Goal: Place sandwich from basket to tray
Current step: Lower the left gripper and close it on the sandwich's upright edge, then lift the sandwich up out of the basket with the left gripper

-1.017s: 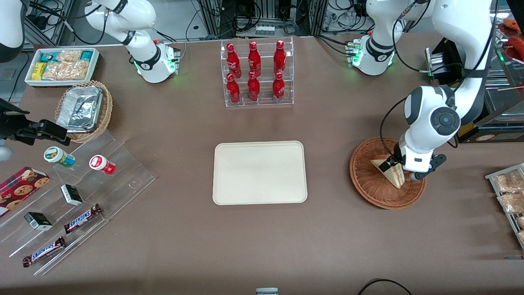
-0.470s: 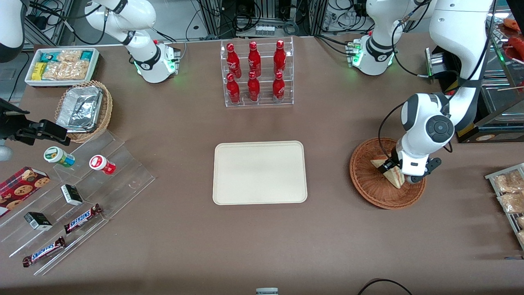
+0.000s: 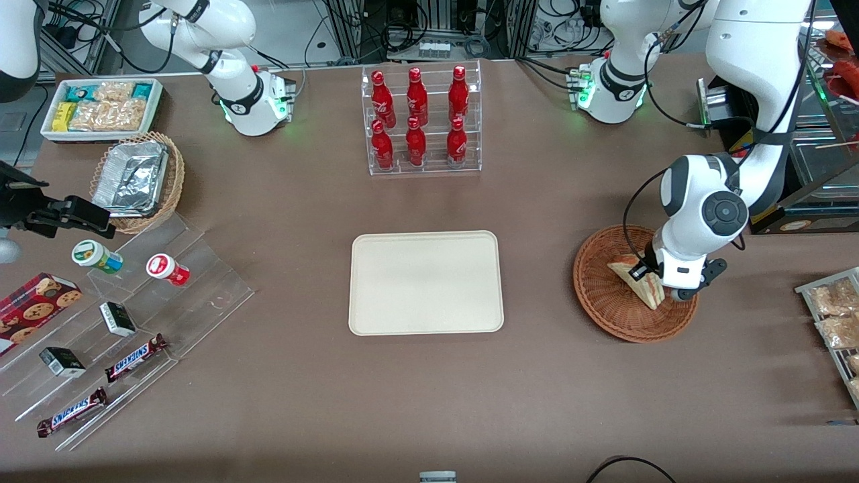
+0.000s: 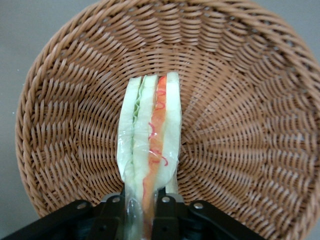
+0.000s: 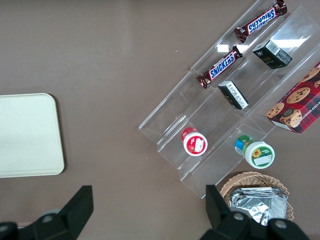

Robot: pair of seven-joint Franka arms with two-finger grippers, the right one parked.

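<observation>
The sandwich (image 3: pixel 636 280), a pale bread wedge with orange and green layers, stands on edge in the reddish-brown woven basket (image 3: pixel 599 300) toward the working arm's end of the table. My left gripper (image 3: pixel 649 277) is down inside the basket and shut on the sandwich's end. In the left wrist view the black fingers (image 4: pixel 112 212) press both sides of the sandwich (image 4: pixel 150 135), with the basket (image 4: pixel 240 125) weave all round it. The gripper (image 4: pixel 141 212) hides the wedge's near end. The cream tray (image 3: pixel 426 282) lies flat mid-table, beside the basket, with nothing on it; its corner (image 5: pixel 25 135) shows in the right wrist view.
A clear rack of red bottles (image 3: pixel 419 121) stands farther from the camera than the tray. A clear stepped display (image 3: pixel 121 315) with candy bars, a foil-filled tan basket (image 3: pixel 137 178) and a white snack bin (image 3: pixel 100 107) sit toward the parked arm's end. A rack of packets (image 3: pixel 835 315) is beside the basket.
The wrist has sunk slightly over the basket and turned a little. The sandwich stays at about the same spot in the basket.
</observation>
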